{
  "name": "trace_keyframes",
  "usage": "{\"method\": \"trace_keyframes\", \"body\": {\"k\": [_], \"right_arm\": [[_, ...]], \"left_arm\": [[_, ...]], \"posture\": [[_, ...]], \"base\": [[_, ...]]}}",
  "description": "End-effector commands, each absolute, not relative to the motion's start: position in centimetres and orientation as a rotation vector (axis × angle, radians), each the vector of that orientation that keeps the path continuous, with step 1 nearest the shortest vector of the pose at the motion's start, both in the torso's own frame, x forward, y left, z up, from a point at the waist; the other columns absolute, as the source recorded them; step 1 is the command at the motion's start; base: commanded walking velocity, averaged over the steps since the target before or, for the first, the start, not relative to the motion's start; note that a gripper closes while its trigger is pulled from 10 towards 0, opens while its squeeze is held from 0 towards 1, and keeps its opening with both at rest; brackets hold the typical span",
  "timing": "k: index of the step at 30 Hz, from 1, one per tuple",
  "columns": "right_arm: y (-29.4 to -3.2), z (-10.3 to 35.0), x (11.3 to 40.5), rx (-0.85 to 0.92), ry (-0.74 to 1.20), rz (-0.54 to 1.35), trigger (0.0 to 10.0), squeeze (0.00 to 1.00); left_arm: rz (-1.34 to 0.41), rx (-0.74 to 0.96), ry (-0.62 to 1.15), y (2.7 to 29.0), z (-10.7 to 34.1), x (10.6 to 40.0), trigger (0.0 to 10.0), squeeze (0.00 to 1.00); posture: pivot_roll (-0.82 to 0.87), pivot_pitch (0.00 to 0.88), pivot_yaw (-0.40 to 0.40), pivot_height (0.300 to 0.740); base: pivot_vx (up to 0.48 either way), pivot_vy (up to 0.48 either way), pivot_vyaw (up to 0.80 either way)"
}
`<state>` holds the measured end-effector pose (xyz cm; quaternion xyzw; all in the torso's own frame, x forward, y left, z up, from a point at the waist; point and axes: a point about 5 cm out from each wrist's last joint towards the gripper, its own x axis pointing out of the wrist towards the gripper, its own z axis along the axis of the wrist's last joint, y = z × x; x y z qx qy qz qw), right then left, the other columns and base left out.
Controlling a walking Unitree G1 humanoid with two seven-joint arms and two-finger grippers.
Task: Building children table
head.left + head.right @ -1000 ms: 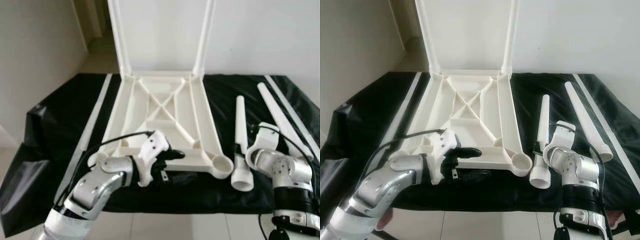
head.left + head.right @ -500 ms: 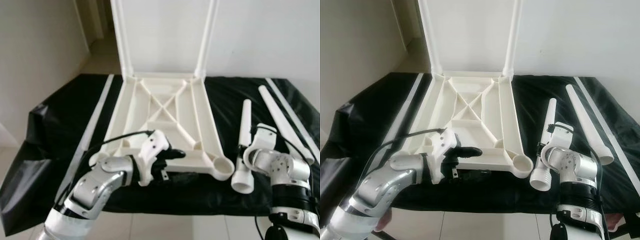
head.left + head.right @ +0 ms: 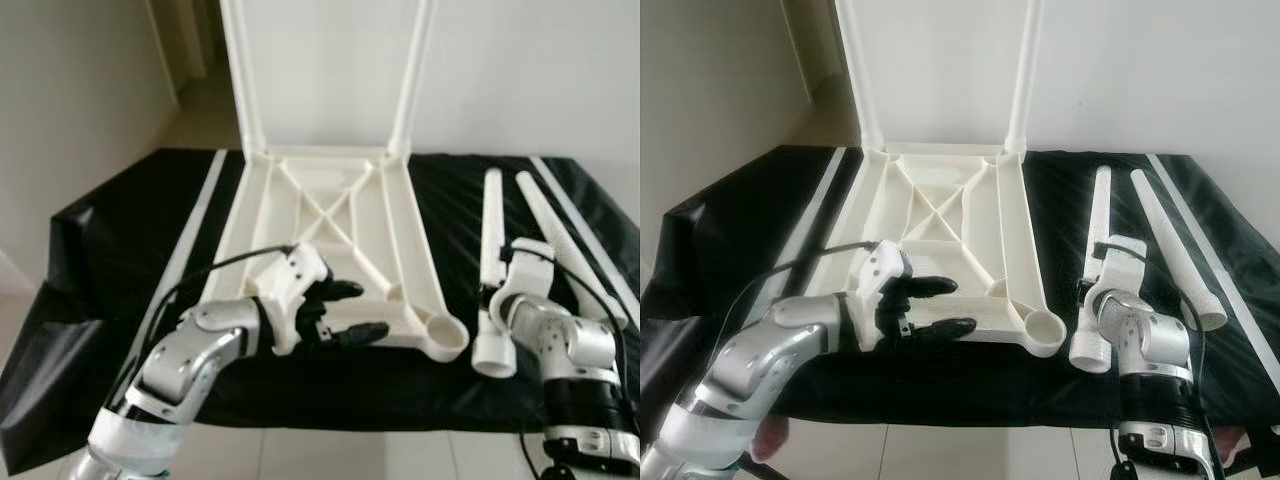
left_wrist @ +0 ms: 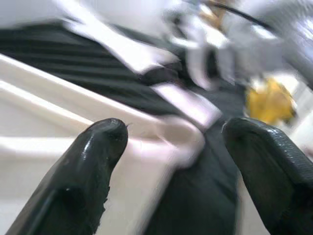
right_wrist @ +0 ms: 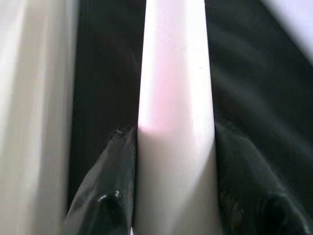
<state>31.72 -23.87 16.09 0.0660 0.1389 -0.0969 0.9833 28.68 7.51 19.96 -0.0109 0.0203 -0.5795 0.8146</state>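
A white plastic upturned children's tabletop (image 3: 330, 240) lies on the black-covered worktop (image 3: 120, 240). The left claw (image 3: 352, 310) hovers at its near edge, fingers spread wide, holding nothing. The right claw (image 5: 171, 196) is clamped around a white tapered plastic table leg (image 3: 491, 270) beside it.

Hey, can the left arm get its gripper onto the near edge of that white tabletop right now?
Probably yes. The left gripper is open and sits right at the tabletop's near rim, one finger above it and one in front, with nothing between them.
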Motion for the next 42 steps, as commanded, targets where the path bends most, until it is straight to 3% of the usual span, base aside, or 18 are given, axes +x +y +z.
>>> {"method": "trace_keyframes", "body": {"k": [1,13,14,26,34,42], "right_arm": [[-23.8,17.8,31.8,0.148,0.181,-0.153,10.0,0.0],[-20.4,20.6,31.1,0.111,-0.037,0.125,10.0,0.0],[-19.2,21.2,30.8,0.094,-0.079,0.213,10.0,0.0],[-15.8,21.4,29.8,0.081,-0.164,0.482,10.0,0.0],[-14.3,21.6,29.1,0.121,-0.196,0.601,10.0,0.0],[-14.4,22.2,28.8,0.129,-0.249,0.606,10.0,0.0]], "left_arm": [[-1.171,-0.067,0.042,8.0,20.4,29.5,10.0,0.0],[-0.998,0.012,0.056,7.5,21.0,33.7,10.0,0.0],[-0.979,0.018,0.052,6.5,21.4,34.5,10.0,0.0],[-0.959,0.015,0.037,0.8,22.6,35.4,10.0,0.0],[-0.937,-0.01,0.02,-0.2,23.5,36.4,10.0,0.0],[-0.888,0.008,0.057,0.2,23.2,37.3,10.0,0.0]], "posture": [[-0.02,0.0,0.002,0.74],[-0.02,0.0,0.006,0.74],[-0.03,0.0,0.005,0.74],[-0.01,0.0,-0.012,0.74],[-0.01,0.0,-0.011,0.74],[-0.02,0.0,-0.001,0.74]], "base": [[0.0,0.0,0.0],[0.0,0.0,0.0],[0.0,0.0,0.0],[0.0,0.0,0.0],[0.0,0.0,0.0],[0.0,0.0,0.0]]}}
